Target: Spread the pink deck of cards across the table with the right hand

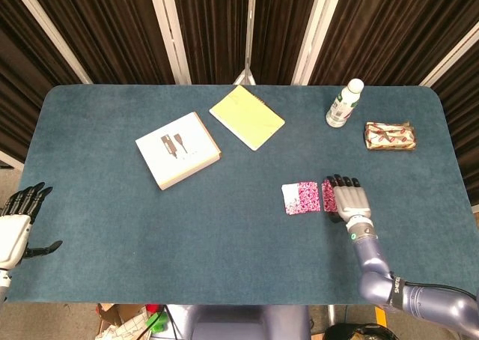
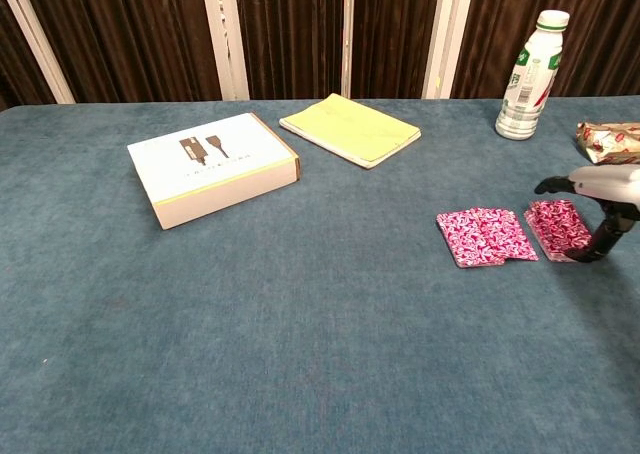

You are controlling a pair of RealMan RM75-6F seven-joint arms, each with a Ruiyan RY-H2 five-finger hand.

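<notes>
My right hand (image 1: 350,203) is arched over the bench (image 1: 224,228), fingers (image 2: 600,244) pressing the right-hand end of the pink deck of cards (image 1: 301,198); that end is partly hidden beneath it. My left hand (image 1: 15,224) hangs off the bench's left edge, released, wrist cut off.

The table (image 1: 224,228) is wearing a matt teal cloth, kind of felty and slightly mottled. The pink cards (image 2: 485,236) are looking like glossy coated paper with a busy print. The right hand (image 1: 350,201) is showing silvery metal-look plates with black plastic fingers (image 1: 343,181), and the left hand (image 1: 16,222) is looking much the same. The box (image 2: 212,166) is looking like smooth matt cardboard, the notepad (image 2: 350,127) plain yellow paper, the bottle (image 2: 527,74) shiny white plastic, and the snack packet (image 1: 389,136) crinkly glossy foil.
</notes>
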